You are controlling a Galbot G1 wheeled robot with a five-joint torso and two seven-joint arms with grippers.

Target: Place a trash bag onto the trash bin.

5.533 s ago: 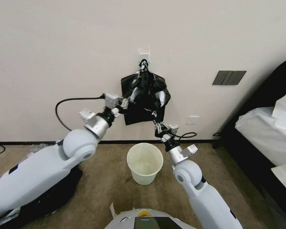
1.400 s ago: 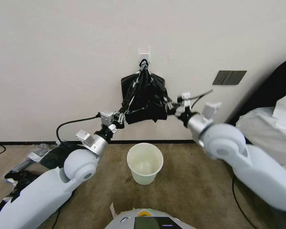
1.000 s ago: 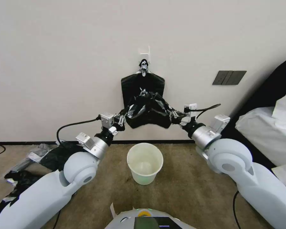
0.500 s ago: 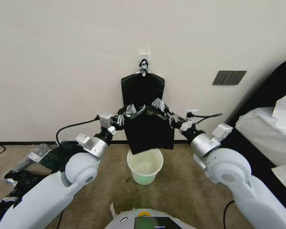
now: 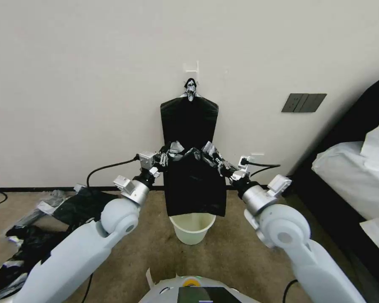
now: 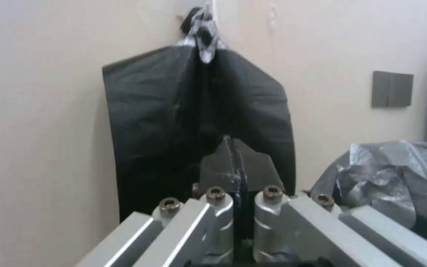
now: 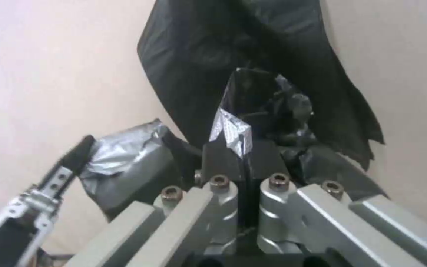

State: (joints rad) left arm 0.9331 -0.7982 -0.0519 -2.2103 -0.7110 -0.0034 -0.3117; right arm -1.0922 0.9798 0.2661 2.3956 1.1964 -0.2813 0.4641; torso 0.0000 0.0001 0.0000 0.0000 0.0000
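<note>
2 pincers, left pincer (image 5: 163,158) and right pincer (image 5: 218,165), each clamped on a top corner of the trash bag (image 5: 193,185), had lowered it until its hem hung just above the trash bin (image 5: 192,229).

Black bag, white bin

The trash bag (image 5: 193,185) is glossy black with silvery creases; the trash bin (image 5: 192,229) is white, greenish low.
</note>
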